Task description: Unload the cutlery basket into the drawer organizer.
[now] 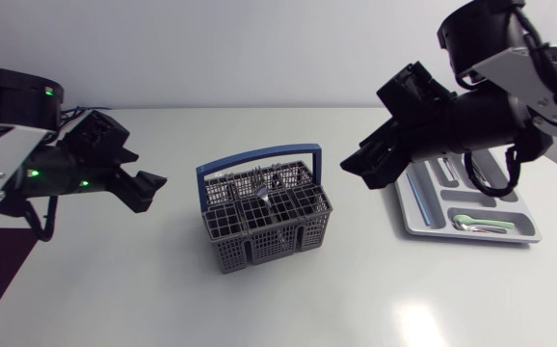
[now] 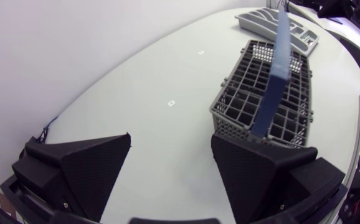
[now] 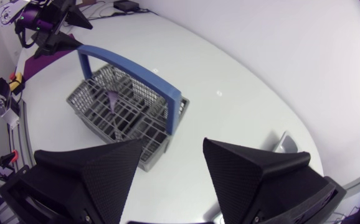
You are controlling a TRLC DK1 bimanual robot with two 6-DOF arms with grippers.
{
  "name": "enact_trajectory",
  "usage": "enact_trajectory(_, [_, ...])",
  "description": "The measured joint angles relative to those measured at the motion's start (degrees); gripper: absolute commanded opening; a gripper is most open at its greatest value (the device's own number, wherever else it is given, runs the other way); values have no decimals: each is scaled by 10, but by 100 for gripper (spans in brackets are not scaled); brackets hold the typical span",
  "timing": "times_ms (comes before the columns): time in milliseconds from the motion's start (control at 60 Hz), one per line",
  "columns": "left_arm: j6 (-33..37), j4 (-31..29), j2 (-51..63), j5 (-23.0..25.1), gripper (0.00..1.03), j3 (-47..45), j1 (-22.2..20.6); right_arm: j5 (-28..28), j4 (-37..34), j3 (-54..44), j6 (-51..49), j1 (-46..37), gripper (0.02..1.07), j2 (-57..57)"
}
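Observation:
The grey wire cutlery basket (image 1: 264,212) with a blue handle (image 1: 259,158) stands mid-table and holds a few metal pieces (image 1: 275,183). The grey drawer organizer (image 1: 423,222) lies to its right, with a green-handled utensil (image 1: 481,224) in its front slot. My left gripper (image 1: 149,189) hovers left of the basket, open and empty. My right gripper (image 1: 359,170) hangs between basket and organizer, also open and empty. In the left wrist view the basket (image 2: 273,93) is ahead of the gripper (image 2: 170,162), with the organizer (image 2: 276,25) beyond. In the right wrist view the basket (image 3: 124,115) lies ahead of the gripper (image 3: 174,168).
The white table (image 1: 163,289) spreads bare in front of the basket. A corner of the organizer (image 3: 284,142) shows beside my right gripper's finger. My left arm (image 3: 49,18) shows beyond the basket in the right wrist view.

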Motion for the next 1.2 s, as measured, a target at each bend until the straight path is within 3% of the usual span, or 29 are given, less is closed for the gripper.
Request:
enact_trajectory(133, [-1,-43,-92,21,98,-16,-5,-5,31,-25,-3,46,73,-21])
enact_trajectory(300, [-5,-64,-174,32,98,-58,-43,6,92,-47,-3,103,73,18])
enact_trajectory(550, [-15,-68,-201,54,98,-98,-53,41,188,-50,2,158,73,117])
enact_trajectory(900, [-69,13,-190,63,98,-123,-64,83,257,-50,4,180,72,193])
enact_trajectory(1017, [-80,23,-183,63,98,-128,-72,90,270,-50,4,182,64,200])
enact_trajectory(1200, [-86,29,-179,63,98,-130,-75,92,278,-50,4,185,64,201])
